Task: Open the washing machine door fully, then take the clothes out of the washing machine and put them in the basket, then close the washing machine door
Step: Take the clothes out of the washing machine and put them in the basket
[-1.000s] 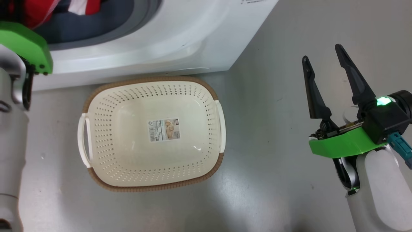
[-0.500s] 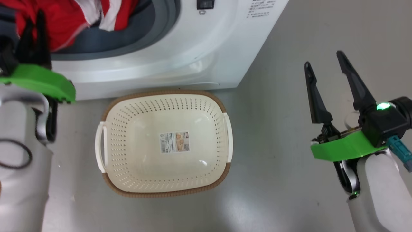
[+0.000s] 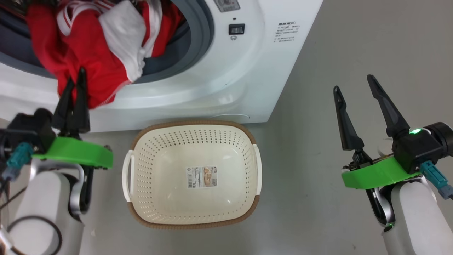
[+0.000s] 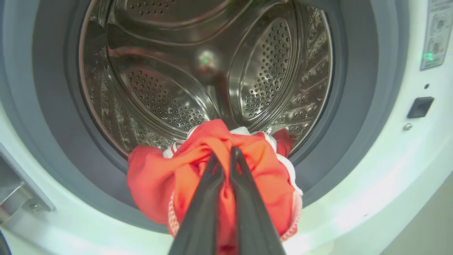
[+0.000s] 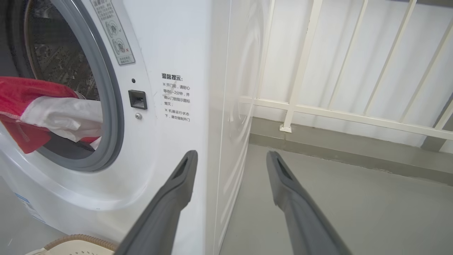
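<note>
Unloading: the left hand (image 3: 76,78) is clenched on the bright red, white-trimmed fabric clothes (image 3: 88,63), which drape over the grey rubber ring (image 3: 202,39) of the big white washing machine (image 3: 247,71). The next move probably lifts them clear of that lip, then right and nearer, over the brown rim of the cream perforated plastic basket (image 3: 193,123). The right hand (image 3: 353,83), released, sits far right of that path.

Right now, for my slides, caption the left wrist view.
Left claw pinching red clothes at the mouth of the washing machine.

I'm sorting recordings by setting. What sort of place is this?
Probably a home laundry corner, perhaps a balcony: a white front-loading washing machine stands on a grey floor beside a white railing, with a small perforated basket before it.
</note>
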